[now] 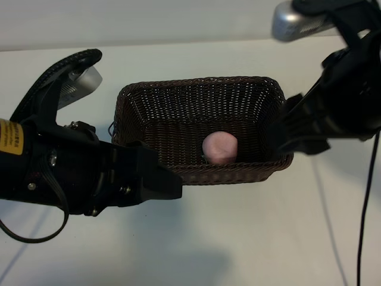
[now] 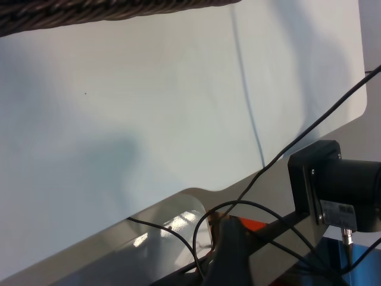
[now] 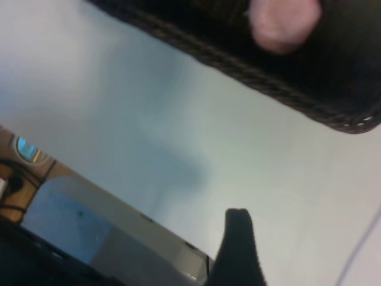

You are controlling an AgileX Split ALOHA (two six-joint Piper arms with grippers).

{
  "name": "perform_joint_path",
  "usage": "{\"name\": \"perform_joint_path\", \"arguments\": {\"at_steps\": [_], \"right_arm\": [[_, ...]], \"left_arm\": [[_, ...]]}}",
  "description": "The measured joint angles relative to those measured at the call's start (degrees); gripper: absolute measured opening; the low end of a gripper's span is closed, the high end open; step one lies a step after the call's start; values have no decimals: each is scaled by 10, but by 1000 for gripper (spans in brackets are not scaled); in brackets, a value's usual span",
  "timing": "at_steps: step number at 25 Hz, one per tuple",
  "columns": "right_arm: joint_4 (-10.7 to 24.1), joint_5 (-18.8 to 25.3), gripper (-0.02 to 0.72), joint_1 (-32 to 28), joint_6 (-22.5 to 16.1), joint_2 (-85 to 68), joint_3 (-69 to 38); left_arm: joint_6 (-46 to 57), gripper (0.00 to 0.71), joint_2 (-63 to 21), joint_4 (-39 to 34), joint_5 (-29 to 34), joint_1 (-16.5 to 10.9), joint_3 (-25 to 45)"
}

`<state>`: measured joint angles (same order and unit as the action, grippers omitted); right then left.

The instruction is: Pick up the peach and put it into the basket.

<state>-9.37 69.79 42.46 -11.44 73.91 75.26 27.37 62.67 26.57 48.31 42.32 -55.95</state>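
The peach [image 1: 219, 147], pale pink and round, lies inside the dark brown wicker basket [image 1: 196, 83] near its front wall. My left gripper [image 1: 169, 179] hovers just outside the basket's front left corner, open and holding nothing. My right gripper [image 1: 284, 136] moves high above the basket's right end, also open and empty. In the right wrist view the peach [image 3: 280, 24] shows behind the braided rim [image 3: 250, 68], with one dark fingertip [image 3: 238, 244] over bare table. The left wrist view catches a strip of basket rim [image 2: 89, 12] and one finger [image 2: 232, 250].
The basket stands mid-table on a white tabletop [image 1: 238, 238]. A black cable [image 1: 363, 226] trails down at the right. Beyond the table's edge stand a black camera [image 2: 339, 187] and loose cables [image 2: 280, 155].
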Motion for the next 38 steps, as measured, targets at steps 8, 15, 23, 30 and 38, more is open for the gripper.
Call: {"name": "perform_joint_path", "arguments": {"at_steps": [8, 15, 23, 30, 38], "right_arm": [[81, 0, 557, 61, -70, 0, 0], [78, 0, 550, 62, -71, 0, 0], [62, 1, 549, 62, -97, 0, 0], [50, 1, 549, 62, -138, 0, 0], [48, 1, 549, 62, -185, 0, 0]], "left_arm": [[1, 584, 0, 0, 0, 0, 0], [1, 584, 0, 0, 0, 0, 0], [1, 584, 0, 0, 0, 0, 0], [1, 584, 0, 0, 0, 0, 0], [0, 584, 0, 0, 0, 0, 0]]}}
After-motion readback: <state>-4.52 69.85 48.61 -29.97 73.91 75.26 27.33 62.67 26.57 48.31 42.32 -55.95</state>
